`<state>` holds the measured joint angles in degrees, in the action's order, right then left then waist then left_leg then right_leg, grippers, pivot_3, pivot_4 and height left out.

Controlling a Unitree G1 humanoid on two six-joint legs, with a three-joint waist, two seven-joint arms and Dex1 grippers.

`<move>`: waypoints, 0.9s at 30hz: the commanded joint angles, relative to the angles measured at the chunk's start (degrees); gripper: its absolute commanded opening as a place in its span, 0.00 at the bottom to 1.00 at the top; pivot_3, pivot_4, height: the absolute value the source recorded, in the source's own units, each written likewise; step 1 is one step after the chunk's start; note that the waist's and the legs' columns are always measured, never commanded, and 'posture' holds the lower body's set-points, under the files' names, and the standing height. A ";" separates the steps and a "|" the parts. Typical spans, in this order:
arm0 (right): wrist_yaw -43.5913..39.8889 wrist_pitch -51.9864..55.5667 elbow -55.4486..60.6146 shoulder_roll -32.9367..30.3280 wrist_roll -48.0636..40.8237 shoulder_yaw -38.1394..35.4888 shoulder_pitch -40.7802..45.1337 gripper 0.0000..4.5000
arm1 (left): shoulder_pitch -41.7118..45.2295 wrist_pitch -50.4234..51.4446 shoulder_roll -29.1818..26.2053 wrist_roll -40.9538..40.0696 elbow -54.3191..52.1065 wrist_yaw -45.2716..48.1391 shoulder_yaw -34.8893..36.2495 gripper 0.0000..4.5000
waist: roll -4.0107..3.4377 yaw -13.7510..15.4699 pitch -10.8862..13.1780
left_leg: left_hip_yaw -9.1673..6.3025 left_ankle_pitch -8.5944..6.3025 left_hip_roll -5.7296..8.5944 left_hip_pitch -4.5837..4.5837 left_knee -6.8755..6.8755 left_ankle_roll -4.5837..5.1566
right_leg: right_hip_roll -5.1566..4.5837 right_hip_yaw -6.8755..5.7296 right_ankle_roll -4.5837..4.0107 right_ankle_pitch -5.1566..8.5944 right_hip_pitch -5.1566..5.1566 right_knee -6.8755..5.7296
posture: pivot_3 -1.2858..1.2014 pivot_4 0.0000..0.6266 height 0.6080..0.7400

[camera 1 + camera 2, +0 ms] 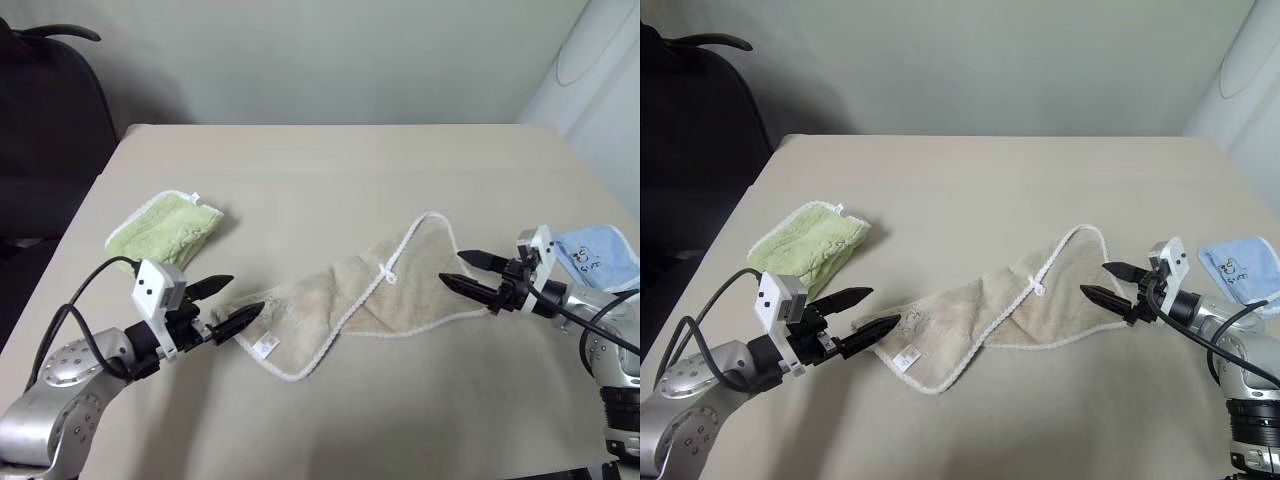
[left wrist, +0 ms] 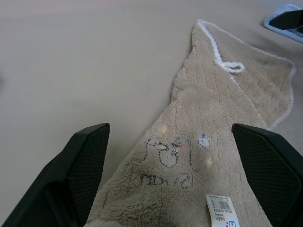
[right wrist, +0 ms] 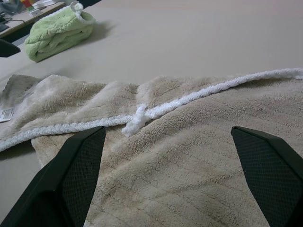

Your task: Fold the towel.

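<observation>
- One beige towel (image 1: pixel 400 290) sprawls twisted mid-table, white cord edging looped.
- Left gripper (image 1: pixel 228 303) gapes wide at its tagged end, empty.
- Right gripper (image 1: pixel 468 272) likewise, opposite end.

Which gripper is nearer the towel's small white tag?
Left. The left gripper sits open just beside the white tag; the right gripper is open at the towel's far end.
</observation>
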<state>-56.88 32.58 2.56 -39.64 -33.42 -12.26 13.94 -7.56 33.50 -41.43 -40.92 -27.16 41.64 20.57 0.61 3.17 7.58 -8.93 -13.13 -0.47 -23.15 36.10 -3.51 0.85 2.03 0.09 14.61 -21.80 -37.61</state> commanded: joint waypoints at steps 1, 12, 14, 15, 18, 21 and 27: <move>-1.19 -0.06 1.62 -1.35 -1.19 -1.16 0.25 1.00 | 0.47 -0.91 0.38 0.29 -2.21 -0.49 -0.01 0.99 | 0.00 0.00 0.00 | 0.00 0.00 0.00 0.00 0.00 0.00 | 0.00 0.00 0.00 0.00 0.00 0.00 | 0.52 0.24 1.00; 0.46 -1.36 1.12 -0.39 0.28 -0.30 1.57 1.00 | 2.30 -2.02 0.20 2.69 -1.35 0.04 -2.41 0.99 | 0.00 -0.04 0.00 | 0.01 0.00 0.00 0.03 0.03 0.00 | 0.01 0.01 -0.01 0.01 0.00 -0.07 | 0.52 0.24 1.00; 0.81 -1.56 1.54 -0.38 0.20 -0.65 1.32 1.00 | 2.78 -2.28 0.39 3.25 -1.22 0.07 -3.26 0.99 | 0.00 -0.04 0.00 | 0.01 0.00 0.00 0.04 0.03 0.00 | 0.01 0.01 -0.01 0.01 0.00 -0.09 | 0.52 0.24 1.00; 0.71 -1.77 1.53 -0.54 0.13 -0.90 1.08 1.00 | 2.92 -2.34 0.54 3.47 -1.34 -0.15 -3.67 0.99 | 0.00 -0.04 0.00 | 0.01 0.00 0.00 0.04 0.03 0.01 | 0.01 0.01 -0.01 0.01 0.00 -0.09 | 0.52 0.24 1.00; 1.84 -2.21 1.21 -0.22 0.50 -1.04 1.07 1.00 | 4.51 -3.36 0.59 5.14 0.64 0.23 -5.54 0.99 | 0.01 -0.03 -0.01 | 0.01 0.00 0.00 0.04 0.04 0.00 | 0.01 0.01 -0.01 0.01 0.00 -0.11 | 0.52 0.24 1.00; 1.87 -2.34 0.73 -0.12 0.65 -0.57 1.82 1.00 | 5.24 -3.63 0.42 6.11 0.05 0.70 -7.02 0.99 | 0.01 -0.07 -0.01 | 0.01 -0.02 0.00 0.06 0.05 0.04 | 0.00 0.02 -0.01 0.01 0.00 -0.16 | 0.52 0.24 1.00; 2.80 -3.49 -1.21 0.90 1.98 -0.24 3.98 1.00 | 5.94 -3.97 -0.75 6.96 0.09 3.56 -8.43 0.99 | 0.01 -0.22 -0.01 | 0.02 -0.08 -0.01 0.10 0.05 0.14 | 0.02 0.04 -0.03 0.02 0.00 -0.22 | 0.52 0.24 1.00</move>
<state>-54.71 30.18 0.80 -38.77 -31.57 -11.75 17.45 -2.06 30.86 -41.59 -34.35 -26.13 44.01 12.41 0.62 2.95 7.57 -8.92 -13.22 -0.48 -23.05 36.16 -3.36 0.87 2.07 0.06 14.62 -21.79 -37.82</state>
